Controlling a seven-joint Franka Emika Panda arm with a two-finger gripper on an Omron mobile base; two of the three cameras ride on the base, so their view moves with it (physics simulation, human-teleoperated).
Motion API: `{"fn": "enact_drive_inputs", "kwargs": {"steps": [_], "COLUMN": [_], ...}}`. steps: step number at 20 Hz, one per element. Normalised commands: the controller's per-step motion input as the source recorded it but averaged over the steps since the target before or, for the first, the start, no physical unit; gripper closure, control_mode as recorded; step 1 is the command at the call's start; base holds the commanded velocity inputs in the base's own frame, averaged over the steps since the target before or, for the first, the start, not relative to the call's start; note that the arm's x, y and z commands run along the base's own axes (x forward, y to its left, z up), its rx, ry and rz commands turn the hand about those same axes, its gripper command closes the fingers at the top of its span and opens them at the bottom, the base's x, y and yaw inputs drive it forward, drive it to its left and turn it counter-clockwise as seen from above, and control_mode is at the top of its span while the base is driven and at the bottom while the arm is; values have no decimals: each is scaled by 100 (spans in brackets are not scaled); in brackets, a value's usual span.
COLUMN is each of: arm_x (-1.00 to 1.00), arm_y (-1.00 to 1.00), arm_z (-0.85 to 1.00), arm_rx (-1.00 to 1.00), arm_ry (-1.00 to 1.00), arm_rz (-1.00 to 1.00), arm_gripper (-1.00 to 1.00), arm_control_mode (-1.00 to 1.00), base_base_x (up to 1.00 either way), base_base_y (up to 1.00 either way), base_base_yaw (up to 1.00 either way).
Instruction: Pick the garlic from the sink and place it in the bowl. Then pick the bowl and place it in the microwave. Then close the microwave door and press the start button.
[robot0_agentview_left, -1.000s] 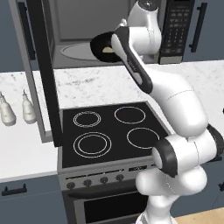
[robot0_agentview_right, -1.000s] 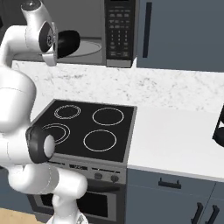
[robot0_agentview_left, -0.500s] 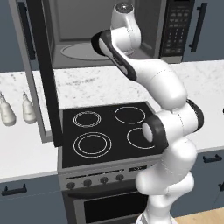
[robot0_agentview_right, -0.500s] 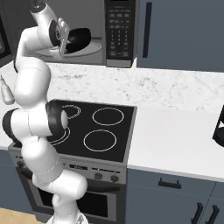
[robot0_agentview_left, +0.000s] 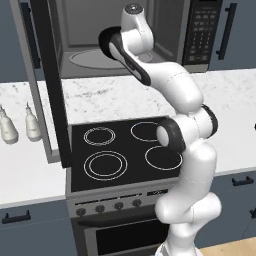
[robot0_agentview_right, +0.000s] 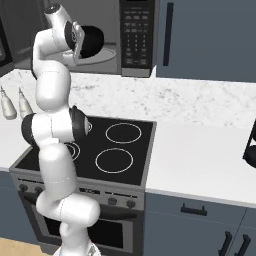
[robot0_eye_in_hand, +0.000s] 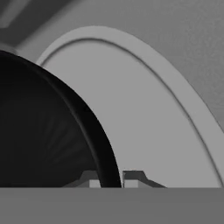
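Up close in the hand view, the gripper (robot0_eye_in_hand: 110, 178) was clamped on the rim of one black bowl (robot0_eye_in_hand: 39, 131), a finger on each side, bowl at left of frame. Beyond lay one round turntable (robot0_eye_in_hand: 153, 122) inside one microwave (robot0_agentview_left: 150, 35), upper center. One microwave door (robot0_agentview_left: 47, 85) stood swung open at left. Garlic couldn't be made out. Four burner rings on one stove (robot0_agentview_left: 125, 150); two bottles (robot0_agentview_left: 20, 127) at left edge.

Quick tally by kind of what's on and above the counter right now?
Bowl: 1
Microwave: 1
Microwave door: 1
Bottles: 2
Stove burners: 4
Total: 9
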Motion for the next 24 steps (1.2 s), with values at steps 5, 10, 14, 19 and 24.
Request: {"fn": "enact_drive_inputs", "kwargs": {"steps": [5,10,14,19,24], "arm_x": [-3,-60,-100,-100,-100], "arm_y": [0,-7,-31,-43,-44], "arm_z": [-2,0,-1,-49,-71], "arm_rx": [0,0,7,12,6], "arm_ry": [-1,-13,-23,-11,-6], "arm_rz": [0,-1,0,0,3], "arm_gripper": [-100,-100,-100,-100,-100], "arm_control_mode": [-100,-100,-100,-100,-100], "base_base_x": [0,0,0,0,0], "base_base_y": [0,0,0,0,0], "base_base_yaw": [0,0,0,0,0]}}
